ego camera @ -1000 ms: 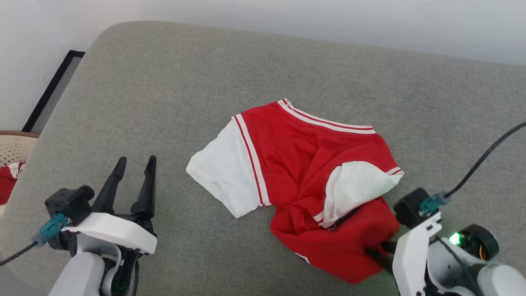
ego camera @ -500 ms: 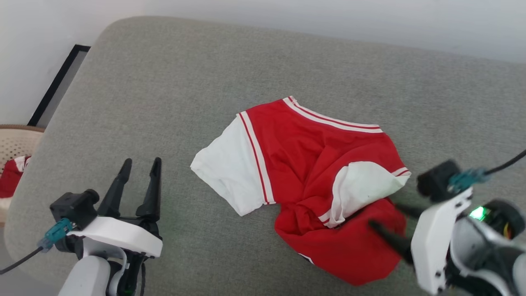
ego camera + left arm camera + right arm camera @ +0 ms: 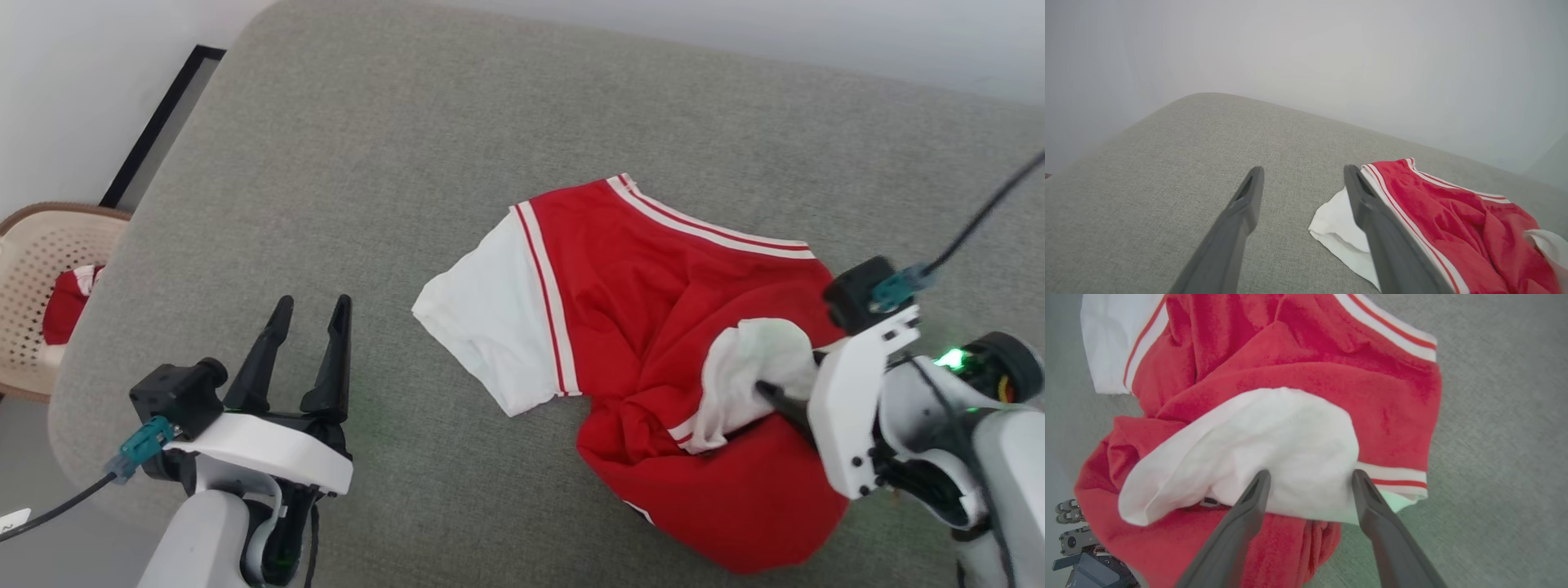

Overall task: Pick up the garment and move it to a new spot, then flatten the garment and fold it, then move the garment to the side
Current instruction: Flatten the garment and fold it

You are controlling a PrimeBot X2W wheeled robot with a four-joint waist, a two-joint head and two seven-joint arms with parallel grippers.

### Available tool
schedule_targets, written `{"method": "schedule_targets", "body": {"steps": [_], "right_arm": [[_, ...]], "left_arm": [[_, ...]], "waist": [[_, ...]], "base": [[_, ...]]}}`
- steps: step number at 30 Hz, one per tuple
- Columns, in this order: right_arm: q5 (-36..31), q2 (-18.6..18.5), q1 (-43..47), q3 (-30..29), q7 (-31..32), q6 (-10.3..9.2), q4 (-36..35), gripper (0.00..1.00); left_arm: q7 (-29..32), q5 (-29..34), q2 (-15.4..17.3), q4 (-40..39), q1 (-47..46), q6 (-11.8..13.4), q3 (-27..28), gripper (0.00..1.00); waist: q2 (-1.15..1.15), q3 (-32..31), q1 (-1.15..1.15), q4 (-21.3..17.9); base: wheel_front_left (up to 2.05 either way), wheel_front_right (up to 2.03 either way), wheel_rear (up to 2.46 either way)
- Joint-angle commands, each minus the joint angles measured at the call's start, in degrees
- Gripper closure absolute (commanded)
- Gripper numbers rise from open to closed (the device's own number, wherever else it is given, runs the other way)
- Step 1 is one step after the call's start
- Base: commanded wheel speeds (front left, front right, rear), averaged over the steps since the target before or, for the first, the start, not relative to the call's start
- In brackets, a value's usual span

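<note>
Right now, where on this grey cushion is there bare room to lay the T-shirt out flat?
Widest bare patch: the grey cushion between the left gripper, the T-shirt and the far edge. A narrower strip runs behind the T-shirt. It's crowded at the near right, where the open right gripper is at the folded-over white sleeve.

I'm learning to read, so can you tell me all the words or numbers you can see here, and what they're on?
No text here can be read.
Small dark mark under the white sleeve of the garment: too blurred to read.
White slip at the lower left edge of the head view: too small to read.
</note>
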Motion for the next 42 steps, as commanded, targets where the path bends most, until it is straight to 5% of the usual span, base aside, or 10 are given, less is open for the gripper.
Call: {"method": "schedule_targets", "body": {"steps": [1,3,4,12,23,31,32,33,34,42], "right_arm": [[0.8,-0.4,-1.1,1.2,-0.8,0.01,1.2,0.0],[1.5,-1.2,-2.4,3.0,-2.0,0.01,2.6,0.96],[2.0,-1.6,-2.9,3.6,-2.6,0.01,3.2,1.0],[4.4,-3.6,-4.5,2.9,-6.0,0.01,2.8,1.0],[4.4,-7.7,-1.0,-7.2,-8.5,0.01,2.7,1.0],[2.9,-9.7,0.0,-9.5,-13.5,0.0,12.3,0.95],[2.2,-9.8,-0.7,-9.1,-15.0,0.01,14.2,0.82],[1.5,-9.9,-1.5,-8.5,-16.5,0.01,16.3,0.55],[1.5,-9.3,-2.2,-8.3,-17.5,0.0,18.6,0.0],[2.2,-8.3,-5.8,-6.2,-23.3,0.0,23.1,0.0]], "left_arm": [[-0.4,0.2,-0.3,-0.2,-0.5,-0.2,0.1,0.0],[-0.4,0.3,-0.5,-0.3,-0.4,-0.2,0.4,0.0],[-0.4,0.5,-0.6,-0.4,-0.3,-0.2,0.5,0.0],[-0.4,-0.3,-0.1,-0.6,1.1,-0.2,1.6,0.0],[-0.4,0.4,0.4,-1.5,2.4,-0.2,2.1,0.0],[-0.4,-0.5,0.9,-1.5,2.6,-0.2,1.2,0.0],[-0.4,-0.7,1.0,-1.5,2.6,-0.2,1.1,0.0],[-0.4,-0.8,1.2,-1.4,2.6,-0.2,0.9,0.0],[-0.4,-0.9,1.4,-1.4,2.6,-0.2,0.8,0.0],[0.3,-2.5,4.9,-0.4,1.5,-0.2,-2.3,0.0]], "waist": [[0.0,0.2,0.0,0.3],[0.0,0.2,0.0,0.5],[0.0,0.2,0.0,0.5],[0.0,-1.2,0.0,-0.2],[0.0,-3.4,0.0,-2.6],[0.0,-3.0,0.0,-3.3],[0.0,-3.0,0.0,-3.5],[0.0,-3.1,0.0,-3.7],[0.0,-3.2,0.0,-3.9],[0.0,-5.4,0.0,-6.5]], "base": [[0.0,0.0,0.0],[0.0,0.0,0.0],[0.0,0.0,0.0],[0.0,0.0,0.0],[0.0,0.0,0.0],[0.0,0.0,0.0],[0.0,0.0,0.0],[0.0,0.0,0.0],[0.0,0.0,0.0],[0.0,0.0,0.0]]}}
